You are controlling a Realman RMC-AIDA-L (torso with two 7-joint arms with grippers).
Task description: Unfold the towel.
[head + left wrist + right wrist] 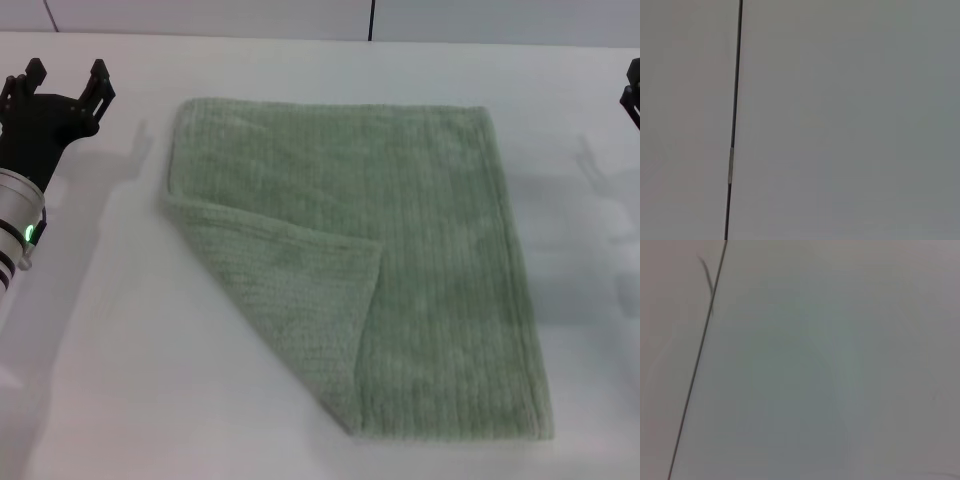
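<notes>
The pale sage-green towel (400, 250) lies flat on the white table (100, 400) in the middle of the head view. Its near-left corner is folded over onto the cloth as a triangular flap (290, 300), with the tip pointing toward the towel's middle. My left gripper (66, 78) is open and empty at the far left, apart from the towel's far-left corner. My right gripper (633, 95) shows only as a sliver at the right edge, well clear of the towel. Both wrist views show only plain wall panels.
A wall with dark panel seams (371, 20) runs behind the table's far edge. Bare white table surface lies left, right and in front of the towel.
</notes>
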